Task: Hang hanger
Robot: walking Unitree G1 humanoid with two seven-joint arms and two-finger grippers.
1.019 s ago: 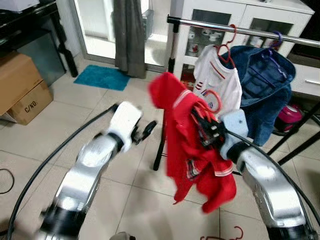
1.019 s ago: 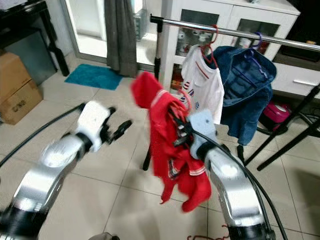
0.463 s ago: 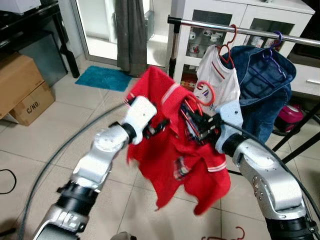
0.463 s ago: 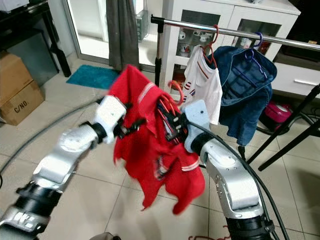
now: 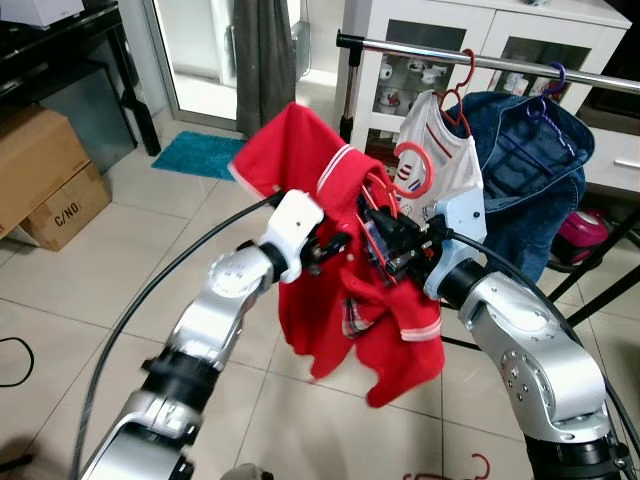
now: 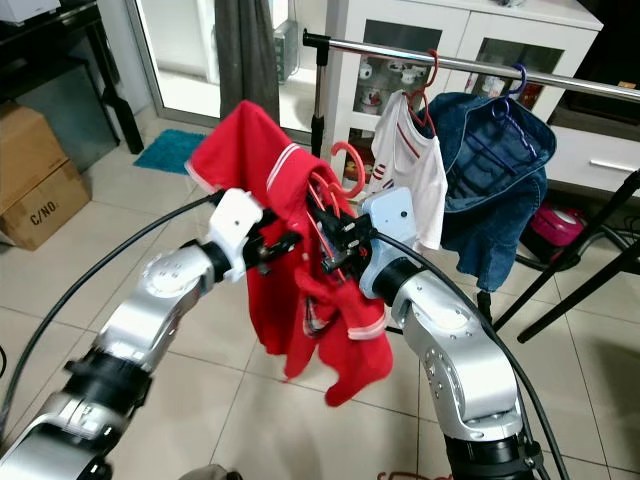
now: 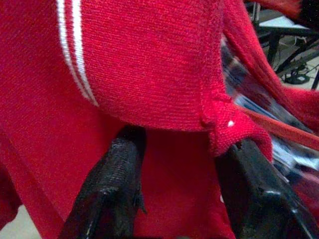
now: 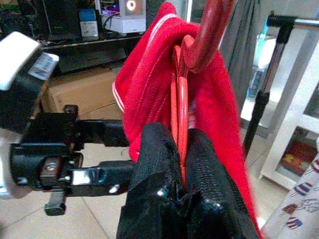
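Note:
A red shirt [image 5: 300, 170] with white trim hangs on a red hanger whose hook [image 5: 412, 165] sticks up above it. My right gripper [image 8: 180, 164] is shut on the hanger's wire just below the hook, holding it in front of the metal rail [image 5: 520, 65], lower than the rail. My left gripper [image 5: 335, 245] is at the shirt's front, beside the right one. Its fingers [image 7: 112, 184] stand apart with red cloth between and over them. On the rail hang a white shirt [image 5: 450, 175] on a red hanger and a denim jacket [image 5: 530, 170] on a purple one.
A white cabinet [image 5: 480, 30] stands behind the rail, with the rack's black legs [image 5: 600, 270] to the right. A cardboard box [image 5: 40, 170], a teal mat [image 5: 205, 155] and a grey curtain [image 5: 265, 60] are on the left. Another red hanger [image 5: 450, 472] lies on the tiled floor.
My left gripper has swung right from open air onto the shirt's front. The shirt has been lifted and spread, and the right gripper with the hanger has risen a little.

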